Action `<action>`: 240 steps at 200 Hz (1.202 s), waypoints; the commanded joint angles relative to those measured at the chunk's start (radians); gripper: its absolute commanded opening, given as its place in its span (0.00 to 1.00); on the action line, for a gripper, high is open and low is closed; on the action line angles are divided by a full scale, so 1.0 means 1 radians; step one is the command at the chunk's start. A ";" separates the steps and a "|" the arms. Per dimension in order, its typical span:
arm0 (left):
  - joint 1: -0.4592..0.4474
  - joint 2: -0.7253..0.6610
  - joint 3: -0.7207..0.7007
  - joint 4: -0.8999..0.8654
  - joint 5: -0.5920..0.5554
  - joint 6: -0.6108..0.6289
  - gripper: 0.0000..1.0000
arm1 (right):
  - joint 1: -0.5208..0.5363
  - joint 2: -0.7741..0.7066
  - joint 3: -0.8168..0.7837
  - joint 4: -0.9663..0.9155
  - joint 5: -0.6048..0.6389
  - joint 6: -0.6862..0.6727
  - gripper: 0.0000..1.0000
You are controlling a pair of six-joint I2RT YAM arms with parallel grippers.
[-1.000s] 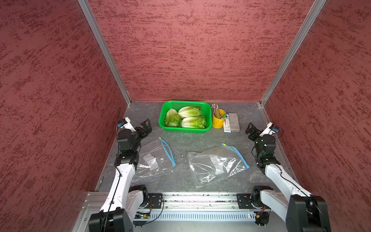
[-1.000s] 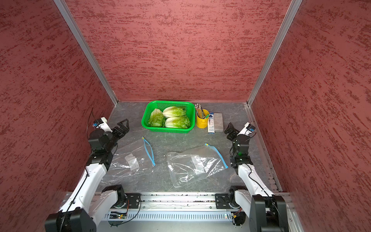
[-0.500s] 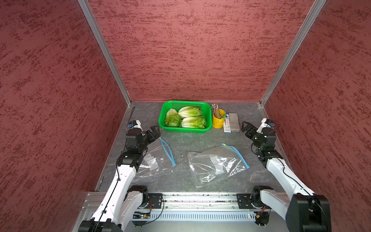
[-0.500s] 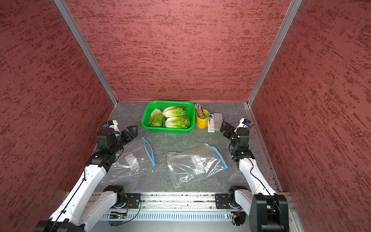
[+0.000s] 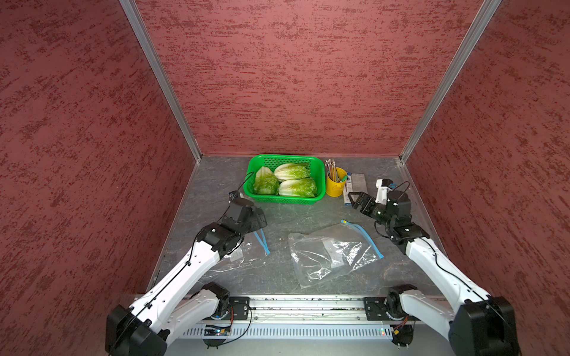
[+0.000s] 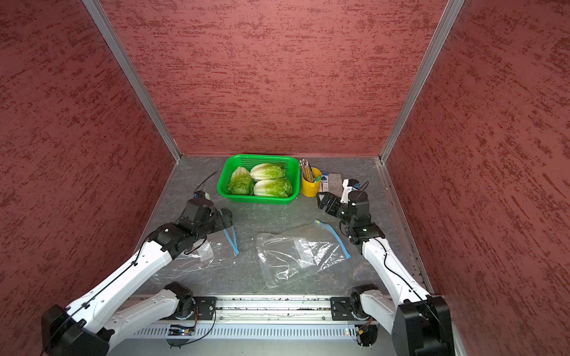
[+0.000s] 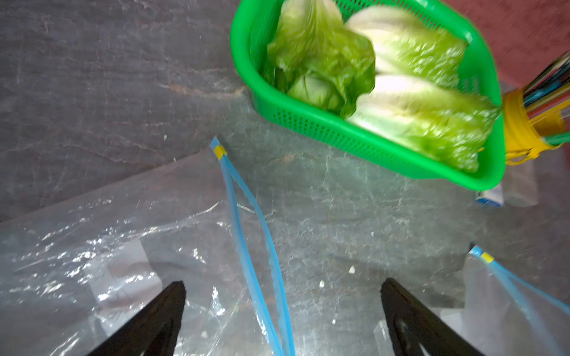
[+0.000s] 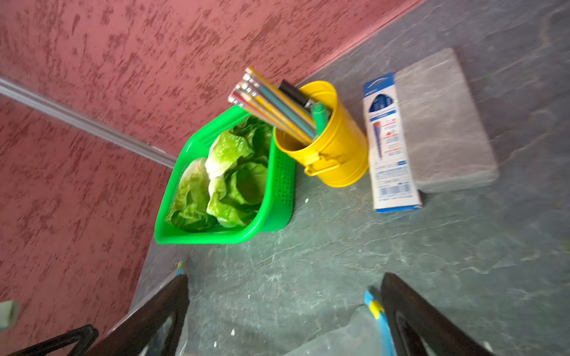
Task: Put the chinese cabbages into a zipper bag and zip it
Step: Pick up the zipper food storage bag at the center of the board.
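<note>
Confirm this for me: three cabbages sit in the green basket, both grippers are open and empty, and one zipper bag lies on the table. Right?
Not quite: two zipper bags lie on the table, a left bag and a right bag, as both top views show. The rest holds: three cabbages in the green basket, left gripper and right gripper open and empty.

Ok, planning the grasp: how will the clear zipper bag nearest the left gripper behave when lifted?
The zipper bag is probably floppy: its thin film lies wrinkled and flat. Its glossy glare suggests a slippery surface. The blue zip strip, bowed open, looks stiffer, likely the firmer hold.
</note>
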 commanded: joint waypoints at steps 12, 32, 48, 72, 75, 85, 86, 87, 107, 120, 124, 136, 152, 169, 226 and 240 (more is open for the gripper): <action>-0.085 0.064 0.029 -0.112 -0.103 -0.043 1.00 | 0.125 0.031 0.058 -0.018 -0.034 0.021 0.99; -0.108 0.121 0.029 -0.105 -0.113 -0.048 0.99 | 0.207 0.059 0.076 0.010 -0.034 0.042 0.99; -0.112 0.179 0.035 -0.104 -0.117 -0.058 0.97 | 0.261 0.077 0.077 0.047 -0.029 0.067 0.99; -0.121 0.260 0.047 -0.091 -0.135 -0.061 0.92 | 0.317 0.112 0.084 0.090 -0.026 0.092 0.99; -0.122 0.271 0.048 -0.090 -0.142 -0.063 0.92 | 0.324 0.117 0.086 0.094 -0.025 0.093 0.99; -0.121 0.299 0.050 -0.082 -0.158 -0.063 0.90 | 0.344 0.134 0.091 0.107 -0.024 0.095 0.99; -0.121 0.303 0.051 -0.081 -0.160 -0.063 0.90 | 0.346 0.136 0.091 0.109 -0.025 0.096 0.99; -0.121 0.306 0.052 -0.080 -0.161 -0.063 0.90 | 0.347 0.138 0.093 0.110 -0.024 0.096 0.99; -0.116 0.360 0.064 -0.074 -0.191 -0.063 0.85 | 0.382 0.171 0.104 0.131 -0.017 0.102 0.99; -0.111 0.393 0.073 -0.061 -0.198 -0.057 0.81 | 0.401 0.190 0.110 0.148 -0.018 0.104 0.99; -0.108 0.403 0.074 -0.054 -0.197 -0.052 0.79 | 0.406 0.197 0.111 0.153 -0.018 0.106 0.99; -0.100 0.430 0.077 -0.037 -0.186 -0.051 0.77 | 0.420 0.213 0.118 0.162 -0.015 0.108 0.99; -0.099 0.452 0.083 -0.035 -0.195 -0.059 0.72 | 0.435 0.233 0.129 0.168 -0.019 0.108 0.99; -0.099 0.454 0.077 -0.026 -0.210 -0.063 0.71 | 0.445 0.245 0.135 0.171 -0.015 0.108 0.99; -0.073 0.415 0.026 -0.006 -0.217 -0.082 0.57 | 0.458 0.263 0.130 0.179 -0.008 0.109 0.99; -0.064 0.405 0.010 0.000 -0.215 -0.086 0.55 | 0.460 0.267 0.133 0.178 -0.012 0.109 0.99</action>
